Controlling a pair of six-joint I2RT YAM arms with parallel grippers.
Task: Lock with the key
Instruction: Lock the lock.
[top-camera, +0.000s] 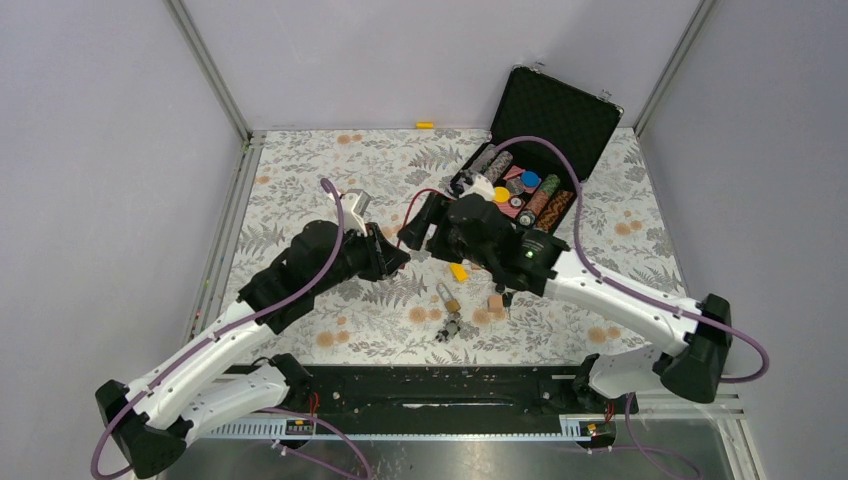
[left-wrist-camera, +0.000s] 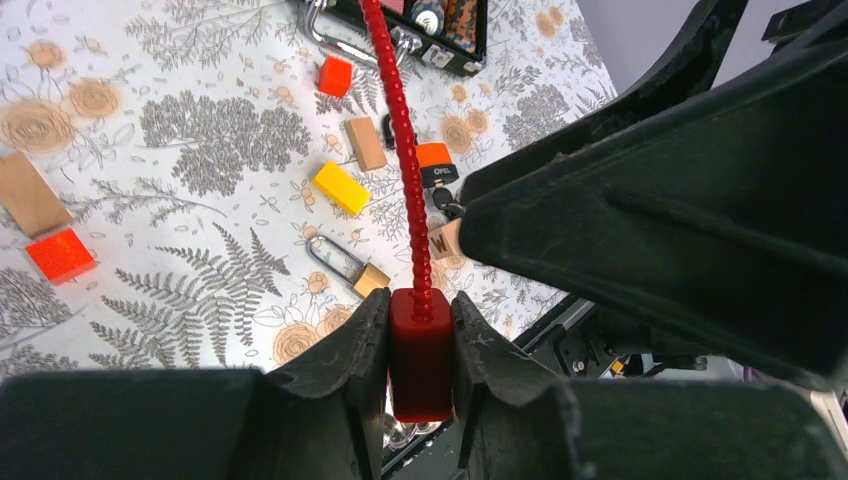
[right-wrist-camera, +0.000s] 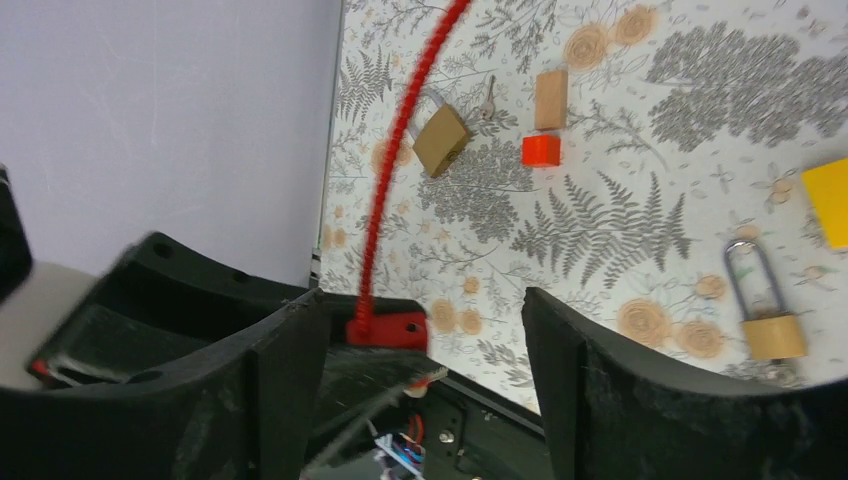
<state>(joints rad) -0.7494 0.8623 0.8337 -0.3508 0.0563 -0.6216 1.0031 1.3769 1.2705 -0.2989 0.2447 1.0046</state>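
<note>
My left gripper (left-wrist-camera: 421, 345) is shut on the red block-shaped body (left-wrist-camera: 421, 352) of a cable lock, held above the table. Its red beaded cable (left-wrist-camera: 405, 150) runs up and away from the body. In the top view the left gripper (top-camera: 395, 255) and the right gripper (top-camera: 425, 235) meet at mid-table. My right gripper (right-wrist-camera: 425, 340) is open, and the red lock body (right-wrist-camera: 388, 329) sits close to its left finger. A brass padlock (right-wrist-camera: 441, 140) lies beside a small key (right-wrist-camera: 487, 97). A bunch of keys (top-camera: 450, 327) lies near the front.
A second brass padlock (left-wrist-camera: 352, 268) lies on the floral cloth, with an orange padlock (left-wrist-camera: 437, 165), a yellow block (left-wrist-camera: 341, 187), a wooden block (left-wrist-camera: 366, 143) and a red cube (left-wrist-camera: 336, 75) nearby. An open black case (top-camera: 555, 115) of small items stands at the back right.
</note>
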